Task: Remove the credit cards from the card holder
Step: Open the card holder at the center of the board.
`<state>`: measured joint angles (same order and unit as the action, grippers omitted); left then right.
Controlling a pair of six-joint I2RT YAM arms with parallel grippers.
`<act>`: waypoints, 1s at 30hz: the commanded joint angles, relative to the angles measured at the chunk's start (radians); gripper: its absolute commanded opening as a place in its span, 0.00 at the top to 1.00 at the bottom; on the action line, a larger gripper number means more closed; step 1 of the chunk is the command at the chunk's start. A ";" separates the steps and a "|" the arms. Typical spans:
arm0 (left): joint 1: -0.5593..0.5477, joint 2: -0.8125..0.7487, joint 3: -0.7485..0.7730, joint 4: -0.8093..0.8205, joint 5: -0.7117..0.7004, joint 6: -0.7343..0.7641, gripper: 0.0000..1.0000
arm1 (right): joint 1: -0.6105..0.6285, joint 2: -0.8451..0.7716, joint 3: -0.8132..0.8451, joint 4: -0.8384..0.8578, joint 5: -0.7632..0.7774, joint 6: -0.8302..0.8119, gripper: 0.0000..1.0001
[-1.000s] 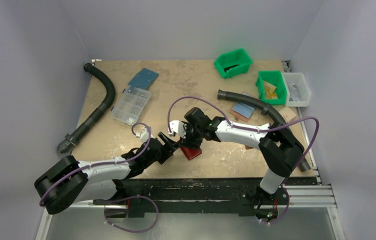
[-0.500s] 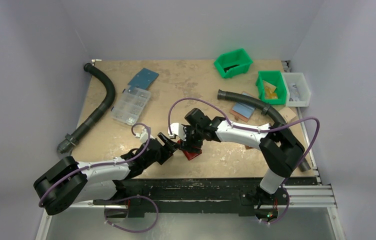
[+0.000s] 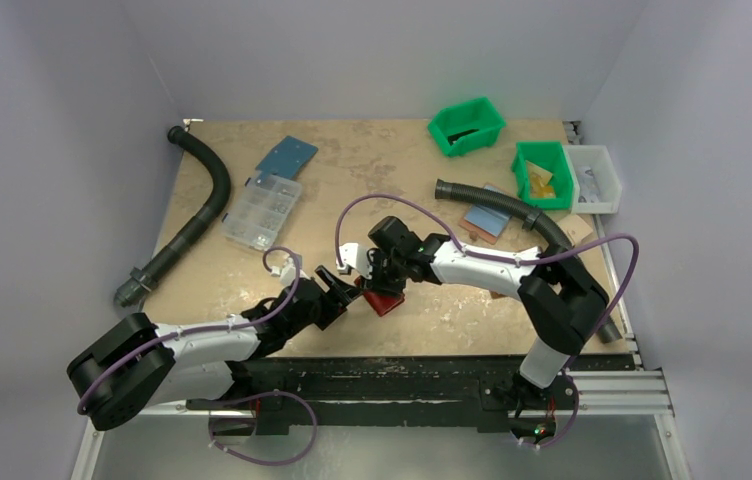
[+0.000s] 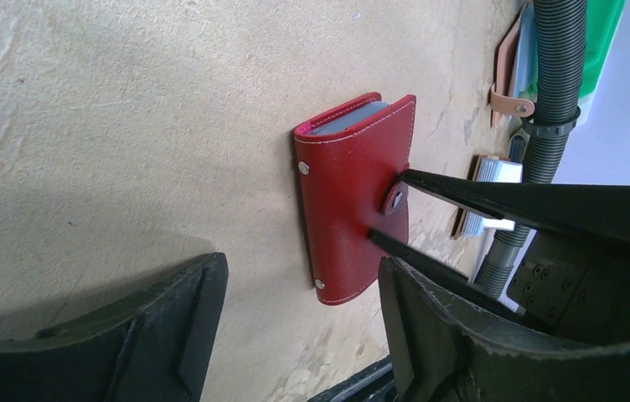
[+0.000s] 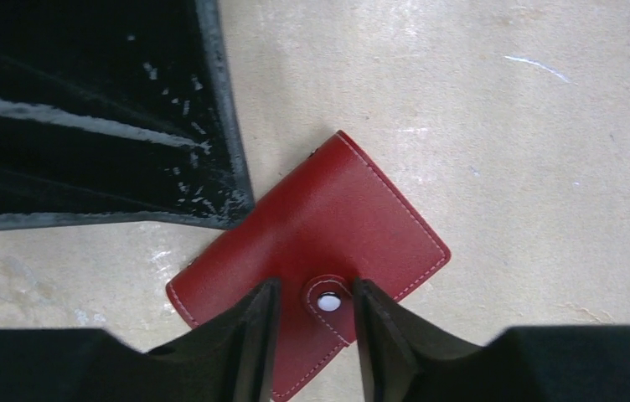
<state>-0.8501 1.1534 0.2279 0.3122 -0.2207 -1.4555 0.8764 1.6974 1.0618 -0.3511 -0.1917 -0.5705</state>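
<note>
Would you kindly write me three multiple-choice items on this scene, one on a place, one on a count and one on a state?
1. Where on the table does the card holder lie? A. far left corner; B. near the front edge, between the left end effector and the right end effector; C. far right corner.
2. How many green bins are there? A. one; B. two; C. four.
3. The card holder is: A. folded shut; B. spread open; C. standing on edge.
Key: 1 B, one arm reaches it from each side; 2 B, both stand toward the far right; 3 A, its snap tab lies across the red cover.
</note>
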 commanded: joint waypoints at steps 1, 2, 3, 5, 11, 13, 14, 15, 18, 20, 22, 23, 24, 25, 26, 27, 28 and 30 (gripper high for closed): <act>0.005 -0.009 -0.018 0.036 0.008 0.018 0.30 | -0.007 0.014 0.012 0.021 0.052 0.005 0.61; 0.005 -0.005 -0.019 0.043 0.011 0.022 0.30 | -0.008 0.013 0.012 0.019 0.051 0.005 0.64; 0.004 -0.001 -0.020 0.052 0.014 0.027 0.30 | -0.008 0.010 0.013 0.019 0.049 0.006 0.67; 0.005 0.013 -0.022 0.070 0.018 0.037 0.30 | -0.010 0.008 0.014 0.018 0.044 0.010 0.72; 0.004 0.067 -0.029 0.167 0.041 0.072 0.29 | -0.016 0.002 0.024 0.017 0.002 0.030 0.86; 0.004 0.084 -0.029 0.205 0.047 0.090 0.28 | -0.026 -0.002 0.029 0.011 -0.018 0.038 0.89; 0.005 0.089 -0.029 0.220 0.047 0.098 0.28 | -0.032 -0.005 0.032 0.008 -0.039 0.041 0.90; 0.005 0.095 -0.027 0.228 0.043 0.106 0.28 | -0.040 -0.008 0.036 0.000 -0.057 0.042 0.91; 0.005 0.111 -0.026 0.232 0.028 0.102 0.28 | -0.066 -0.021 0.043 -0.013 -0.106 0.048 0.93; 0.005 0.123 -0.025 0.229 0.021 0.092 0.28 | -0.090 -0.027 0.050 -0.024 -0.149 0.055 0.93; 0.004 0.137 -0.025 0.233 0.016 0.075 0.28 | -0.113 -0.031 0.056 -0.034 -0.188 0.060 0.95; 0.005 0.144 -0.028 0.240 0.015 0.067 0.28 | -0.124 -0.032 0.058 -0.038 -0.206 0.062 0.95; 0.005 0.152 -0.028 0.251 0.016 0.060 0.28 | -0.132 -0.033 0.060 -0.042 -0.221 0.065 0.95; 0.004 0.159 -0.028 0.265 0.017 0.053 0.28 | -0.139 -0.033 0.061 -0.044 -0.236 0.068 0.95; 0.005 0.166 -0.029 0.281 0.020 0.048 0.28 | -0.145 -0.033 0.062 -0.045 -0.251 0.071 0.95; 0.004 0.174 -0.028 0.297 0.023 0.044 0.28 | -0.152 -0.033 0.064 -0.048 -0.267 0.074 0.96; 0.004 0.184 -0.028 0.314 0.027 0.039 0.28 | -0.157 -0.031 0.067 -0.050 -0.279 0.077 0.97; 0.004 0.196 -0.029 0.344 0.030 0.032 0.28 | -0.168 -0.028 0.069 -0.052 -0.304 0.085 0.97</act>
<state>-0.8501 1.3182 0.2134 0.5915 -0.1860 -1.4052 0.7258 1.6997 1.0817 -0.3908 -0.4000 -0.5117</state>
